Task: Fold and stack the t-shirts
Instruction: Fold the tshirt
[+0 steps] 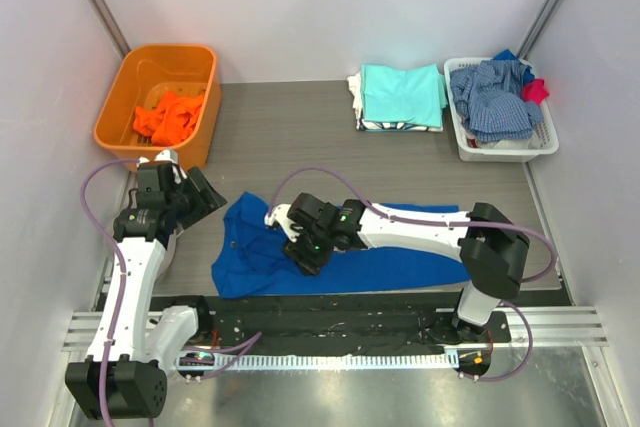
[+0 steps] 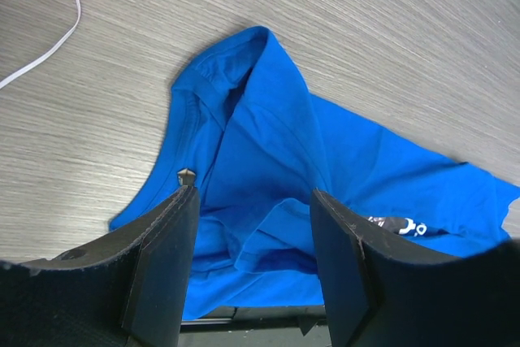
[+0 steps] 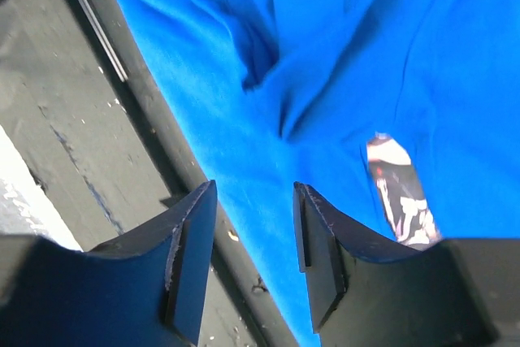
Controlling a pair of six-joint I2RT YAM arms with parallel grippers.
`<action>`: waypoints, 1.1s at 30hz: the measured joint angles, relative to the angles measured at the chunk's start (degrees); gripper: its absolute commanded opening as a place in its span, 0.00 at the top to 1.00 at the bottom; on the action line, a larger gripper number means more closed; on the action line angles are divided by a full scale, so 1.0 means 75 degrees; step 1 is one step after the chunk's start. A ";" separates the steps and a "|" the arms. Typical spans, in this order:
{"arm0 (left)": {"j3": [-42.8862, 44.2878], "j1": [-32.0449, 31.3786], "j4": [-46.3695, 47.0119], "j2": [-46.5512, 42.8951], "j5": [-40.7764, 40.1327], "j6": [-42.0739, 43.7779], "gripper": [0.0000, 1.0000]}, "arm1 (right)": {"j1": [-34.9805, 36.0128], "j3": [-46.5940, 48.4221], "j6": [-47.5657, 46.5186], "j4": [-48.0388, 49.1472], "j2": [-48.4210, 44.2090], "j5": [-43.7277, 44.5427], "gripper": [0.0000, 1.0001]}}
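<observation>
Soft royal blue t-shirt (image 1: 245, 247) lies rumpled on the grained grey table (image 1: 290, 137), beneath both finger pairs; left gripper (image 2: 252, 258) spread wide, empty; right gripper (image 3: 253, 249) parted, empty, above creased cloth.

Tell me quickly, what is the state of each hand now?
Left hand: open, holding nothing.
Right hand: open above the blue t-shirt, holding nothing.

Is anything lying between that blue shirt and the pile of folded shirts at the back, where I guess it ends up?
Nothing visible does. Between the blue t-shirt and the folded stack there is only bare table. The white basket stands beside the stack, off that path.
</observation>
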 measured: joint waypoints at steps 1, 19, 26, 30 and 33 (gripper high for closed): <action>0.0000 0.0000 0.0000 -0.0003 0.0000 -0.0017 0.40 | 0.0003 -0.0105 0.0029 0.0012 -0.0076 0.0032 0.48; -0.0125 0.0000 -0.0032 -0.0236 0.0134 -0.0117 0.39 | -0.0265 0.0892 0.0664 0.0982 0.1017 0.2681 0.36; -0.0125 0.0003 -0.0105 -0.0239 0.0128 -0.0111 0.39 | -0.0402 0.1326 0.0629 0.1125 0.1714 0.2838 0.36; -0.0125 0.0000 -0.0117 -0.0239 0.0128 -0.0111 0.39 | -0.0402 0.1326 0.0612 0.1148 0.1719 0.2684 0.36; -0.0125 0.0003 -0.0117 -0.0239 0.0131 -0.0111 0.39 | -0.0402 0.1230 0.0577 0.1212 0.1670 0.2375 0.36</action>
